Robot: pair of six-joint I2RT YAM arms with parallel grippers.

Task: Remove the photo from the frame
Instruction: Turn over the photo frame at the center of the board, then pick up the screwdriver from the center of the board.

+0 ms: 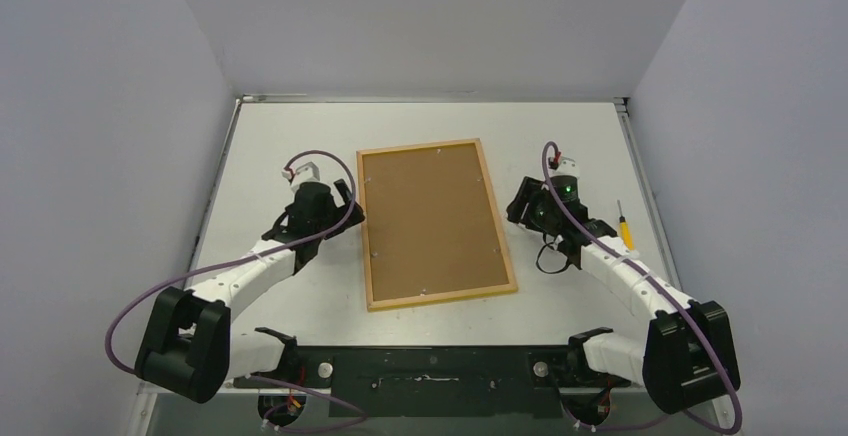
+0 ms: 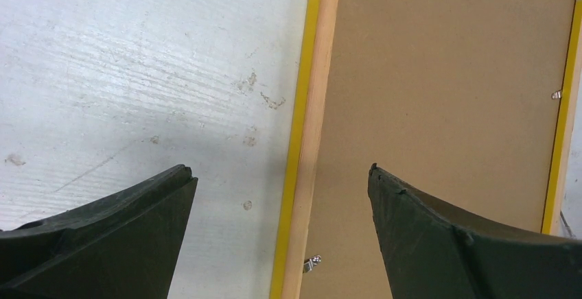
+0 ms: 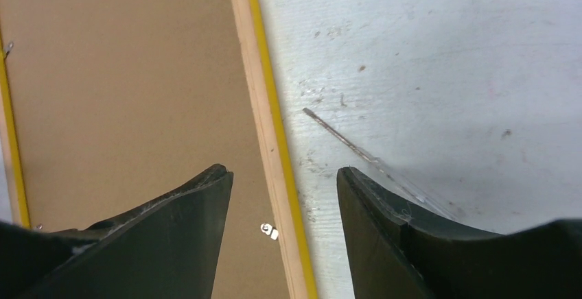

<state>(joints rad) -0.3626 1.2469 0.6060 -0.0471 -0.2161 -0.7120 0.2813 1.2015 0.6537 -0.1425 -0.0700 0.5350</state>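
Observation:
The frame [image 1: 435,222] lies face down in the middle of the table, brown fibreboard backing up, with a light wood rim and small metal tabs. The photo is hidden under the backing. My left gripper [image 1: 345,199] is open and empty, its jaws straddling the frame's left rim [image 2: 307,141] from above. My right gripper [image 1: 518,206] is open and empty, its jaws straddling the right rim [image 3: 264,117]. A metal tab [image 3: 269,231] lies between the right fingers, and another tab [image 2: 311,263] shows between the left fingers.
A small yellow-handled screwdriver [image 1: 624,226] lies on the white table to the right of the right arm. The thin shaft [image 3: 357,149] of another screwdriver, with a clear handle, shows near the right finger. Grey walls close off the table at the back and both sides.

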